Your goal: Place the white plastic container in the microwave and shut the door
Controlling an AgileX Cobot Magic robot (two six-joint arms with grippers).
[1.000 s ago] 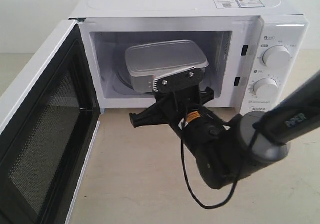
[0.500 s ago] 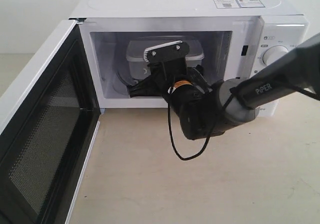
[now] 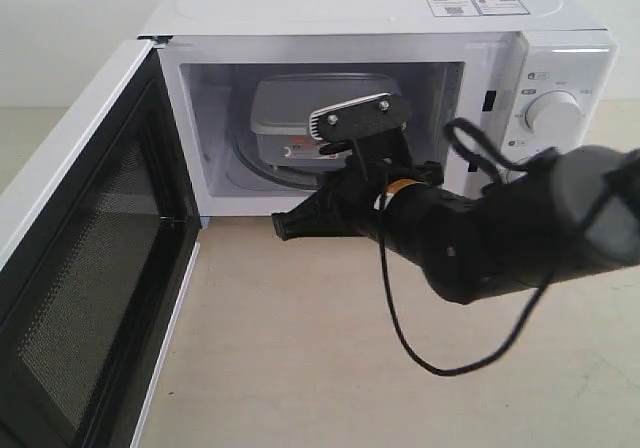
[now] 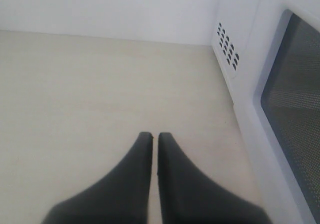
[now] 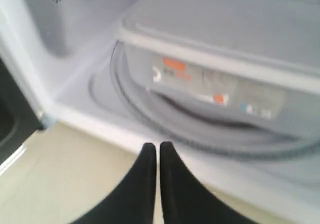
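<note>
The white plastic container [image 3: 290, 118] sits on the glass turntable [image 3: 248, 164] inside the white microwave [image 3: 350, 8]. In the right wrist view the container [image 5: 225, 59] shows its red-white label above the turntable [image 5: 200, 129]. The door [image 3: 90, 268] stands wide open at the left, its black mesh inner side facing the room. My right gripper [image 3: 283, 227] is just outside the cavity's front edge, shut and empty [image 5: 154, 146]. My left gripper [image 4: 151, 135] is shut over the bare table, beside the door's outer face [image 4: 295, 109]; the exterior view does not show it.
The right arm's dark body [image 3: 500, 238] covers the lower control panel, and its black cable [image 3: 440, 368] loops over the beige table [image 3: 300, 368]. One round dial [image 3: 553, 111] shows on the right panel. A pale wall stands behind.
The container went from the cavity's opening onto the turntable deeper inside. My right gripper reached in with it, then drew back out to the front edge, away from the container.
</note>
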